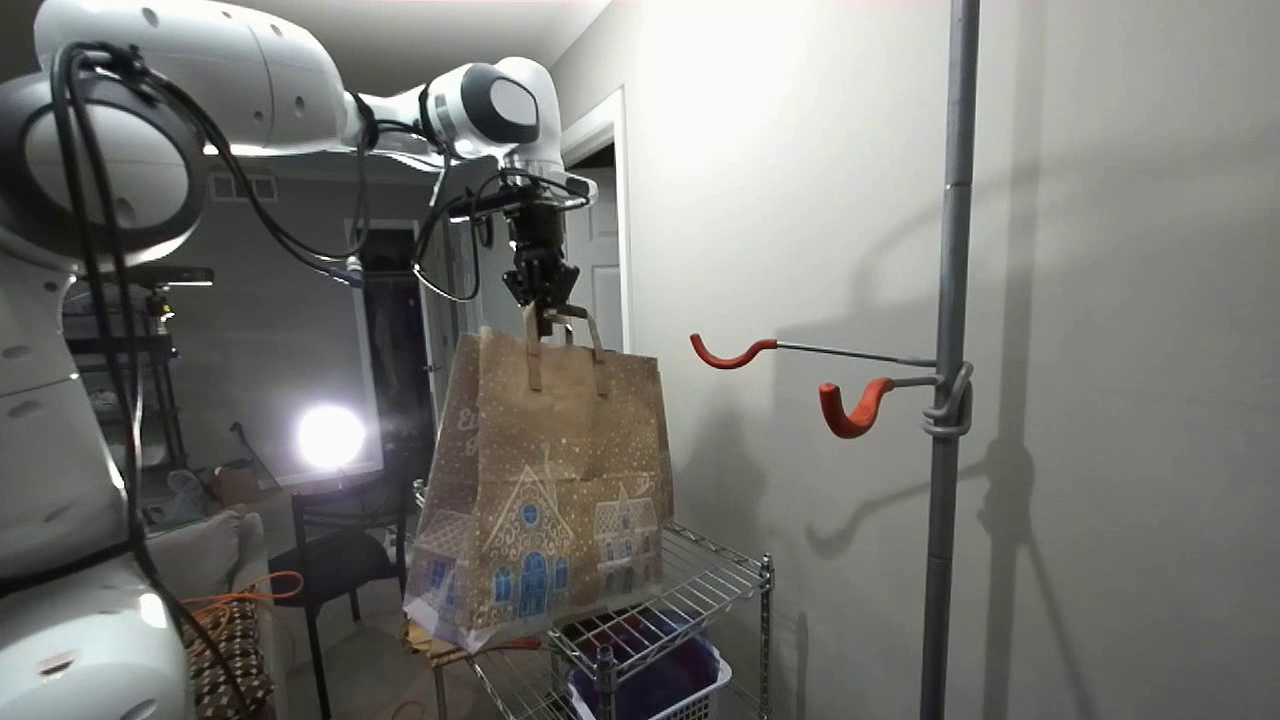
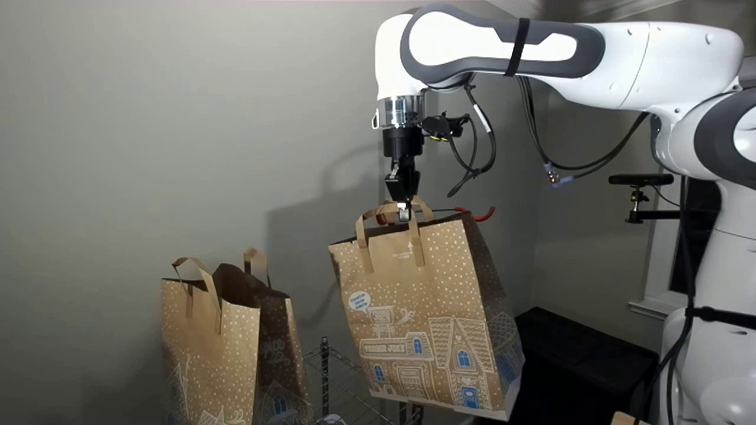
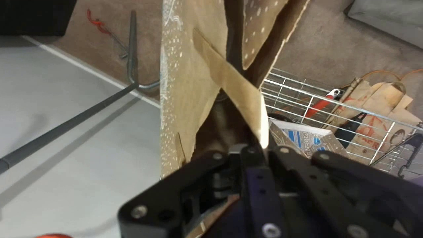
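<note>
Right at the tips, and I like what I've got: my gripper (image 2: 404, 211) is pinched down nearly closed, with a paper handle (image 2: 362, 242) caught between its fingers. Whether both handles are in that pinch, I can't tell from here. Below it hangs the brown paper bag (image 2: 413, 319), mouth up and clearly tilted in this exterior view. Through the wrist camera I'm looking down into its open top, a strap slanting across the gap.

So I'd call this the carrying step: grip made, bag apparently hanging. Is the bottom brushing anything? In an exterior view it overlaps the wire shelf (image 1: 766, 575), and I can't rule out contact there. My read on the next move: easy does it! It calls for a firm pinch, no jerk, a little spare height over that shelf, and time for the tilt to settle before any sideways travel. Paper like this could slip or tear under a sudden pull.

Out wider now: low in the rack sits a white basket (image 1: 708, 690) with a dark purple item (image 1: 645, 665) inside. Here's a grey pole (image 1: 950, 300), two red-tipped hooks (image 1: 852, 427) reaching out from it, apart from the bag in this view. A second brown bag (image 2: 212, 342), handles up, shows well apart from mine, its base out of frame. And way back, a chair (image 1: 345, 580) and a glaring lamp (image 1: 332, 437).
</note>
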You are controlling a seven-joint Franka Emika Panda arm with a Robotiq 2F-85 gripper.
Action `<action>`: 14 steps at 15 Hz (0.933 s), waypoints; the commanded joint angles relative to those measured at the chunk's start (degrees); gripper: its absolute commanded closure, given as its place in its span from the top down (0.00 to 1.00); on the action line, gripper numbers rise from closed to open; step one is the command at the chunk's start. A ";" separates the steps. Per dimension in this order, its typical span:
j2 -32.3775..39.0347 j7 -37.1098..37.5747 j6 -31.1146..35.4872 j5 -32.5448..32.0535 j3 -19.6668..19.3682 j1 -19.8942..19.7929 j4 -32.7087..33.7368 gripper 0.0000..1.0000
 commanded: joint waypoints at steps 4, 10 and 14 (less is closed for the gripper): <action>-1.66 9.24 -3.03 7.14 -3.90 -6.06 -5.53 0.01; -2.58 23.91 -3.00 9.50 -5.12 -8.95 -9.49 0.01; -5.02 33.86 -2.46 10.50 -5.75 -10.54 -13.19 0.01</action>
